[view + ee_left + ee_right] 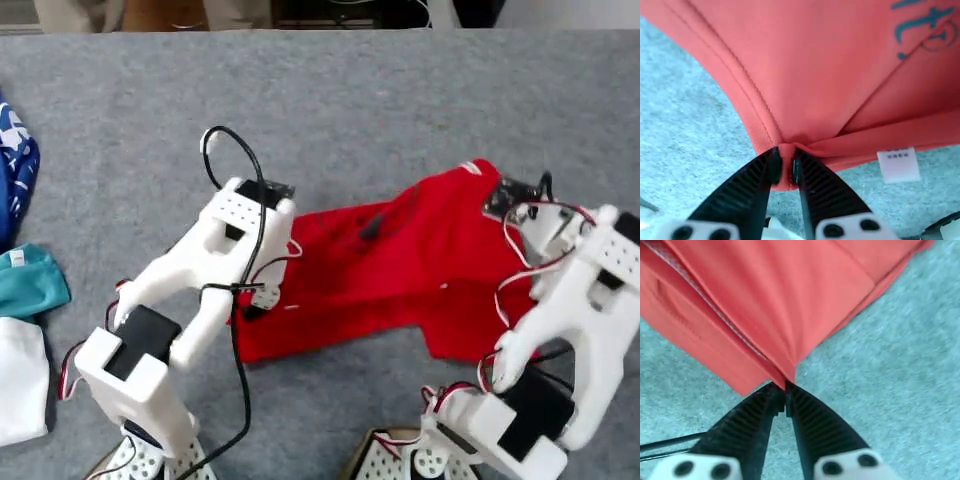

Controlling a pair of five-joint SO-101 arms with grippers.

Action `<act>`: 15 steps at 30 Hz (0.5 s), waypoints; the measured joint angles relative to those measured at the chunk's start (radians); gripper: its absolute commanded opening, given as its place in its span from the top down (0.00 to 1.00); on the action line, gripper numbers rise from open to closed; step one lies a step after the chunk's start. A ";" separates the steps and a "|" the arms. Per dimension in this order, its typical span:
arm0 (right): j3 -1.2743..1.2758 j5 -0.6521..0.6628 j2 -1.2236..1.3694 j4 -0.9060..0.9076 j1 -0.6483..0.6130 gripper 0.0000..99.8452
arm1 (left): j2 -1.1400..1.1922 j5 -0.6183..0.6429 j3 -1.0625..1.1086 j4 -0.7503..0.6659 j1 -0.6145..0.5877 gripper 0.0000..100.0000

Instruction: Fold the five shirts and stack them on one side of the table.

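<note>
Red shirt (400, 260) lying crumpled on tabletop (400, 90); teal print (925, 30), white tag (898, 165) unreadable; left gripper (784, 167), right gripper (785, 392) fingers each pinching fabric.

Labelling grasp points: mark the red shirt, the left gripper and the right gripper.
red shirt (400, 265), high view, middle of the fabric.
left gripper (784, 162), left wrist view, between fingertips pinching the shirt's edge.
right gripper (785, 390), right wrist view, between fingertips pinching a shirt fold.
</note>
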 measured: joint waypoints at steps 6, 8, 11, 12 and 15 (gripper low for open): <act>0.017 0.035 0.000 -0.025 0.058 1.00 | -0.038 0.000 0.037 0.009 0.002 0.98; 0.021 0.038 0.000 -0.025 0.063 1.00 | -0.072 0.000 0.054 0.009 0.002 0.98; 0.055 0.057 0.000 -0.026 0.064 1.00 | -0.118 0.000 0.084 0.009 0.002 0.98; 0.066 0.060 0.000 -0.026 0.064 1.00 | -0.130 0.000 0.095 0.009 0.002 0.98; 0.075 0.063 0.000 -0.026 0.064 1.00 | -0.160 0.000 0.123 0.009 0.002 0.98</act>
